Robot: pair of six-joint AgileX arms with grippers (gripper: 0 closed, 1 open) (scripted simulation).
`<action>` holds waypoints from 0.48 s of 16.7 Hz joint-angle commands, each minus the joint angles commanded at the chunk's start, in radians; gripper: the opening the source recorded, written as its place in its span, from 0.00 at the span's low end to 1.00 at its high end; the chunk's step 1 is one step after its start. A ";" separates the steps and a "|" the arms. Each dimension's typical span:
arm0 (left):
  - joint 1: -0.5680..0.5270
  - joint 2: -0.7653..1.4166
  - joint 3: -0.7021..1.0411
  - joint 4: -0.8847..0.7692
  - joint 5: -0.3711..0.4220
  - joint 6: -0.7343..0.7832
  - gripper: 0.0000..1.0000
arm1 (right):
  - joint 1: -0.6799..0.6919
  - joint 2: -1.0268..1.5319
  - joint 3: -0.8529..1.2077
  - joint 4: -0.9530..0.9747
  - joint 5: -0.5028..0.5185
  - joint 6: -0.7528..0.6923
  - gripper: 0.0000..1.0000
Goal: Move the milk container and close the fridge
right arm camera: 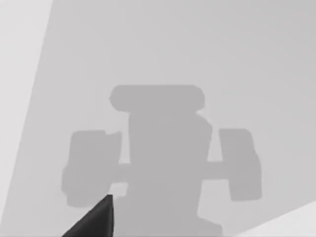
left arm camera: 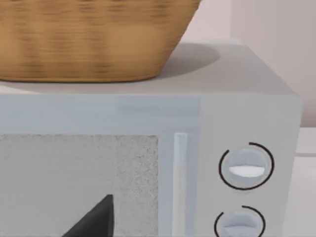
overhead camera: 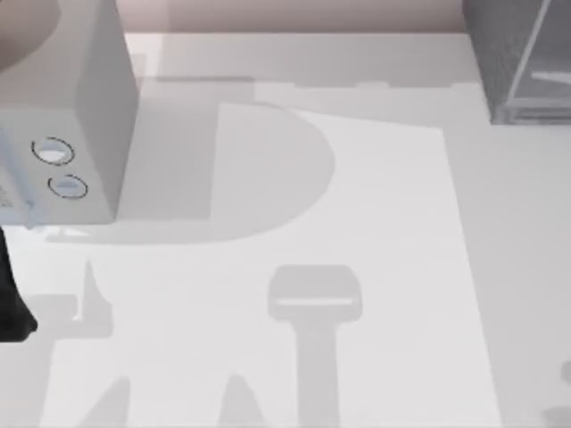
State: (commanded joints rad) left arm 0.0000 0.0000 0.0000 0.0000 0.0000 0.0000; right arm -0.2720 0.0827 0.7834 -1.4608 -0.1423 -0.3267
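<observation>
Top view puts the fridge (overhead camera: pixel 522 62) at the table's (overhead camera: pixel 384 267) far right corner; find the milk container before reaching. I cannot tell how either jaws stand.

Bright, even light on my white tabletop (overhead camera: pixel 384 223), no glare. Grey shadows w/ crisp edges: a big curved one beside the plain light-grey box with two round rings (overhead camera: pixel 76 134), an arm-shaped one mid-table. Woven tan basket (left arm camera: pixel 89 39) looks soft, slightly out of focus.
</observation>
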 joint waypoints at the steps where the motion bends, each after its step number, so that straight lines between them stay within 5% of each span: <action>1: 0.000 0.000 0.000 0.000 0.000 0.000 1.00 | -0.068 0.074 0.026 0.001 -0.035 -0.074 1.00; 8: 0.000 0.000 0.000 0.000 0.000 0.000 1.00 | -0.627 0.697 0.238 -0.001 -0.325 -0.702 1.00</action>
State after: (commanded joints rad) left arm 0.0000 0.0000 0.0000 0.0000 0.0000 0.0000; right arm -0.8986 0.7796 1.0210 -1.4620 -0.4672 -1.0288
